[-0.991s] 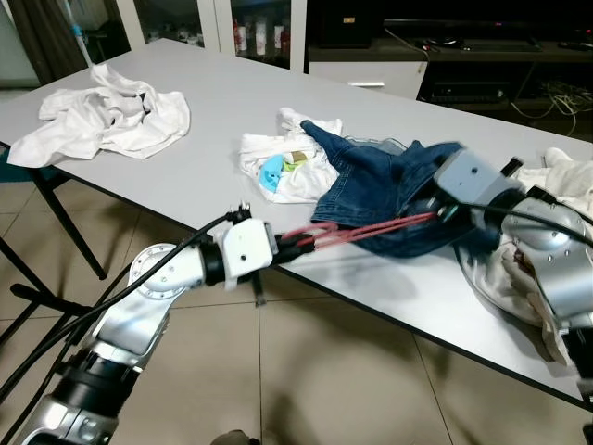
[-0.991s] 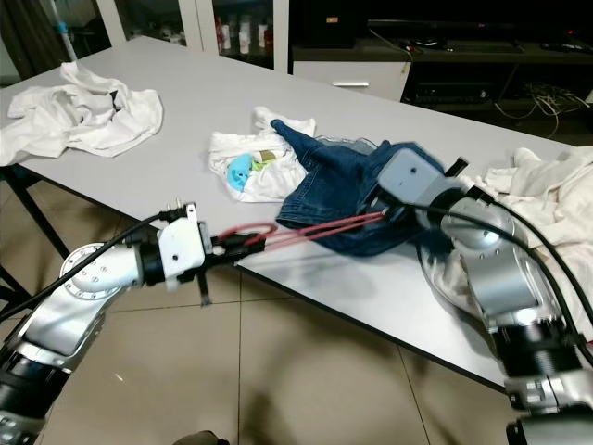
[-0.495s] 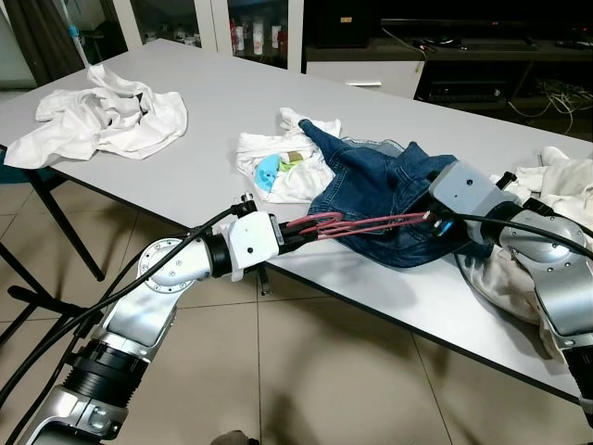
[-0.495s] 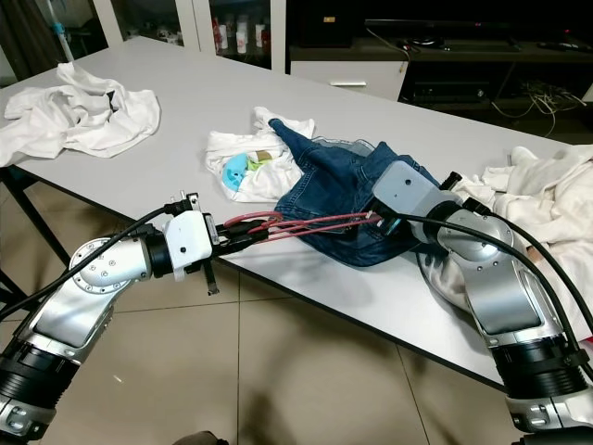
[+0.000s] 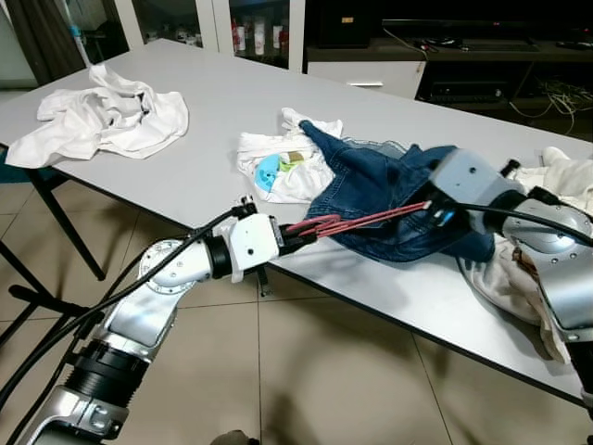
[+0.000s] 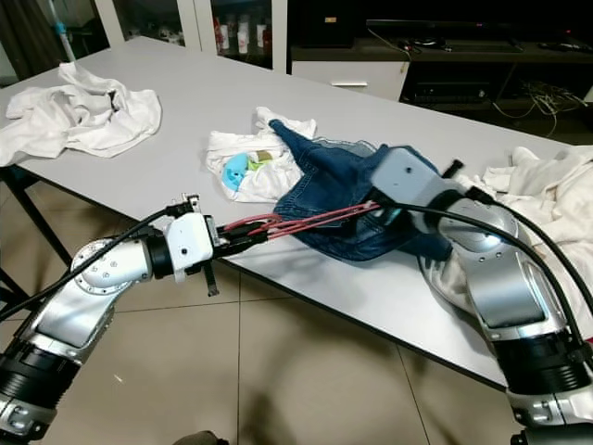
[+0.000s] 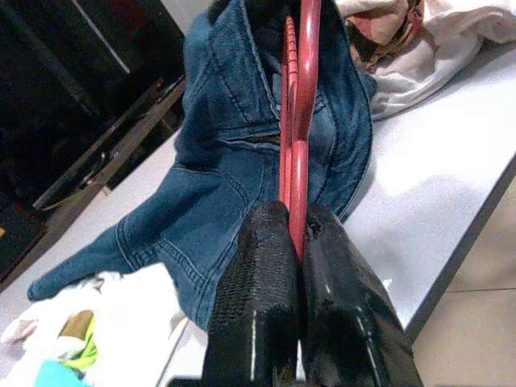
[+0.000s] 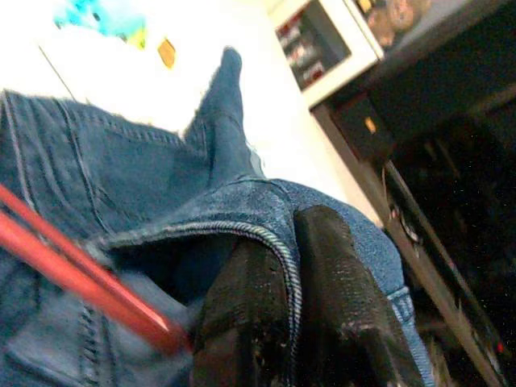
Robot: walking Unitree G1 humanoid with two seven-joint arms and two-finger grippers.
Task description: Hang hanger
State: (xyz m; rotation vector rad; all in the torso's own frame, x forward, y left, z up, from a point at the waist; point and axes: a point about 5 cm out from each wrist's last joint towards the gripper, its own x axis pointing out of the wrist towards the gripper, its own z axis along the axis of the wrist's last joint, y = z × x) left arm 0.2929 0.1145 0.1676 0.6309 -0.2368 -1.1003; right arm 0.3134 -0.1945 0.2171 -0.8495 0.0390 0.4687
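2 tools at work, left tool (image 7: 296, 242) pinching red hanger (image 5: 361, 221), right tool (image 8: 290, 266) pinching jeans (image 5: 389, 195) waistband, no legible writing.

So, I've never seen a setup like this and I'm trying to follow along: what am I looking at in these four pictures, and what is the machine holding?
It is a humanoid robot with two silver arms, each ending in two black fingers. The two wide pictures come from the cameras in its head, looking down at a grey table. The two close-ups come from cameras on its wrists, looking along the fingers.

The left gripper is shut on one end of a red hanger. The right gripper pinches the hem of the blue jeans, where the hanger's other end meets the cloth.

Also on the table: a white garment with a colourful print beside the jeans, a white heap at the far left, and more pale laundry on the right.
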